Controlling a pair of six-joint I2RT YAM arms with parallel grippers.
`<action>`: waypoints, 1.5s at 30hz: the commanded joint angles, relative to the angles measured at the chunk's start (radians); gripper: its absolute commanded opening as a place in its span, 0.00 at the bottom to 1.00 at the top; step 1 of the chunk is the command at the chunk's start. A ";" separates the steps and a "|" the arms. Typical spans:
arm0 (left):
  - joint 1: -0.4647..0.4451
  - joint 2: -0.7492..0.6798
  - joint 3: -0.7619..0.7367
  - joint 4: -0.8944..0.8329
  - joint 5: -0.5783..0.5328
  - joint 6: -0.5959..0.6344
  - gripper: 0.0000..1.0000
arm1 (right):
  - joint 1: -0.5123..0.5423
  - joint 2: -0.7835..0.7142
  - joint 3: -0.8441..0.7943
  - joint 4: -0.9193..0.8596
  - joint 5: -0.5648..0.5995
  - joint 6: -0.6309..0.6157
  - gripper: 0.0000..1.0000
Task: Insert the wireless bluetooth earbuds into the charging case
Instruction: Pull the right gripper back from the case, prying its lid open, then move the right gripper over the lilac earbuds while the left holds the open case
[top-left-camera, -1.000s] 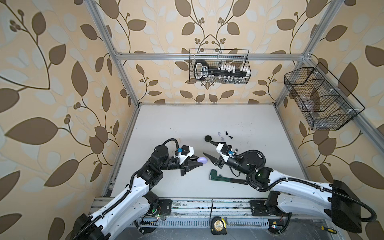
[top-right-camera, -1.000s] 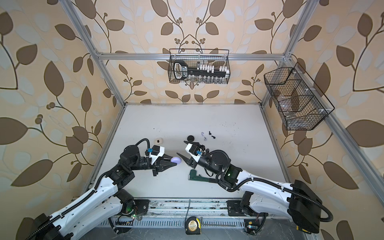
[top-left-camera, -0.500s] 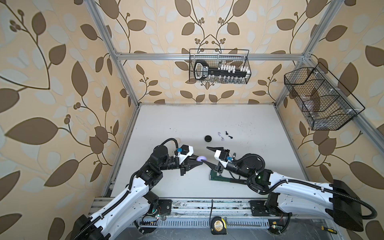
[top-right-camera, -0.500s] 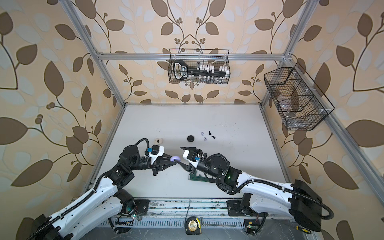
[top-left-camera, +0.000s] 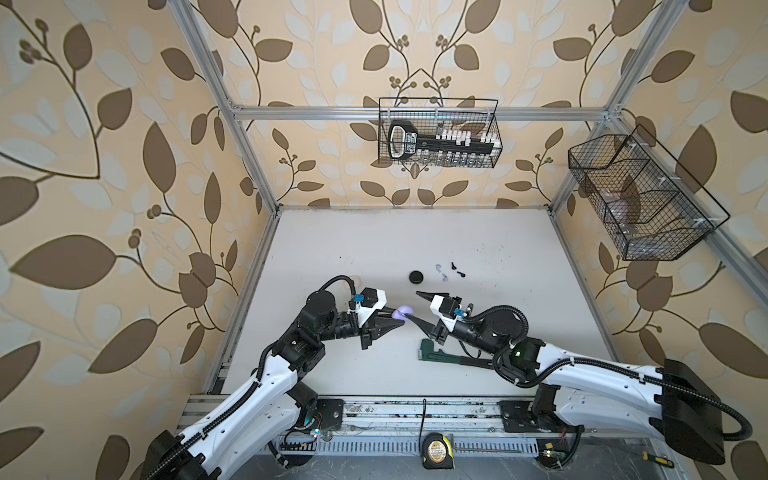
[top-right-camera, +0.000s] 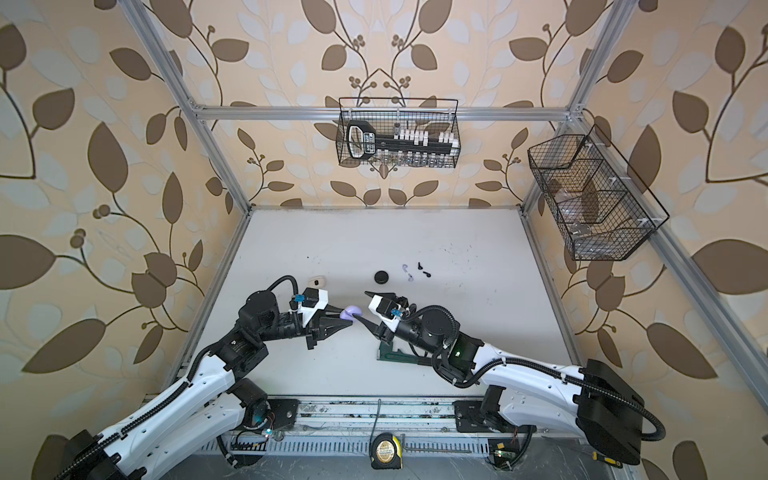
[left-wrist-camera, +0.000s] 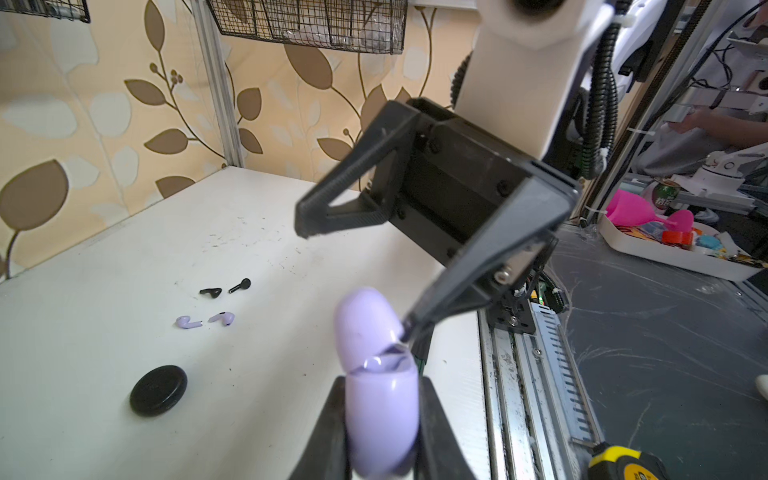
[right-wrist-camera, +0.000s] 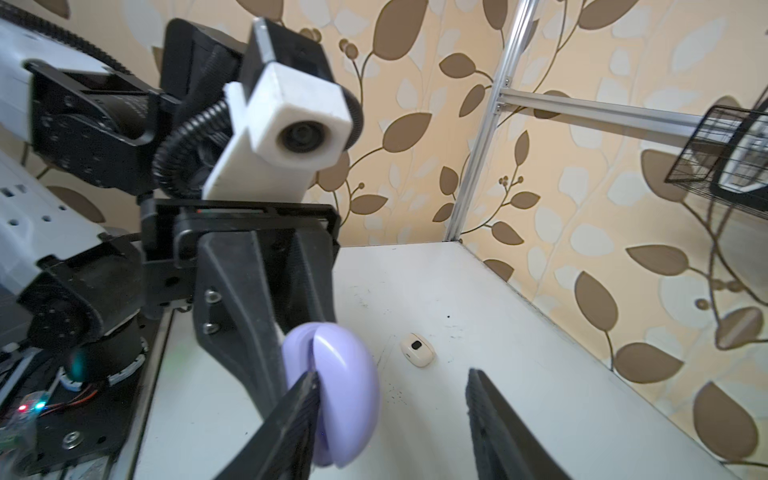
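My left gripper (top-left-camera: 397, 318) (left-wrist-camera: 382, 436) is shut on the lavender charging case (top-left-camera: 404, 311) (top-right-camera: 353, 311) (left-wrist-camera: 380, 411), held above the table. Its lid (left-wrist-camera: 365, 324) stands slightly ajar. My right gripper (top-left-camera: 413, 305) (right-wrist-camera: 392, 376) is open, with one fingertip (right-wrist-camera: 309, 386) pressed into the case's seam (right-wrist-camera: 345, 390) and the other apart from it. Two lavender earbuds (top-left-camera: 441, 273) (left-wrist-camera: 188, 322) and two black earbuds (top-left-camera: 456, 269) (left-wrist-camera: 241, 285) lie loose on the table beyond the grippers.
A black round case (top-left-camera: 415, 276) (left-wrist-camera: 158, 390) lies near the earbuds and a white case (top-right-camera: 318, 282) (right-wrist-camera: 417, 350) behind my left wrist. A green tool (top-left-camera: 449, 357) lies under my right arm. Wire baskets (top-left-camera: 438, 133) hang on the walls.
My right gripper has shifted only slightly at the lavender case and narrowed a little; one fingertip now sits in the seam. My left gripper has kept still with the case.
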 joint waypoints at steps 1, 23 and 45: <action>-0.007 -0.028 0.023 0.038 0.069 0.020 0.00 | -0.026 -0.004 -0.019 0.012 0.064 0.028 0.56; -0.007 0.013 -0.042 0.312 -0.120 -0.160 0.00 | -0.147 -0.158 -0.052 -0.058 0.067 0.202 0.61; -0.007 0.261 -0.086 0.789 -0.181 -0.333 0.00 | -0.529 0.472 0.327 -0.631 0.049 0.435 0.62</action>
